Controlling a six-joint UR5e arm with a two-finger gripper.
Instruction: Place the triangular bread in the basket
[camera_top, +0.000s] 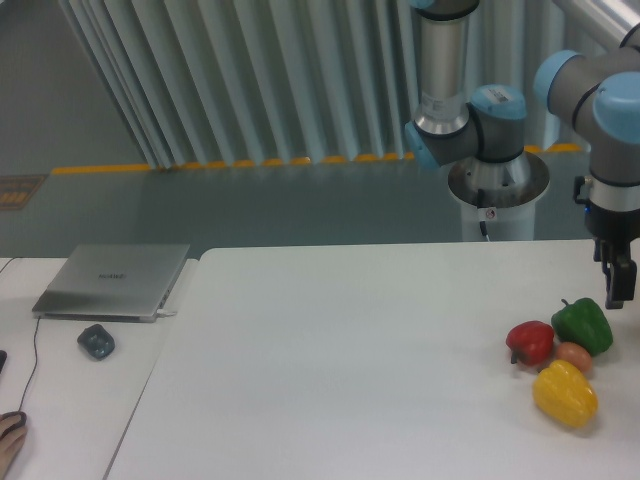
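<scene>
where the smooth white table (380, 350) meets a backdrop of ribbed grey curtains, glossy red (530, 342), green (584, 325) and yellow (565, 393) peppers cluster around a small brown egg (574, 355). a closed silver laptop (113, 281) lies at left. the gripper (614, 285) hangs above the green pepper, spread unclear. no bread or basket shows.

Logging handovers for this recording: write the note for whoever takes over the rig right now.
Gripper: at the right frame edge, above the glossy green bell pepper; open or shut cannot be told.
Job's things: no triangular bread or basket in view.
On the white table: green, red and yellow peppers around a small brown egg-like ball.
Done: nothing visible. Left: find the bread, place it in the basket.
</scene>
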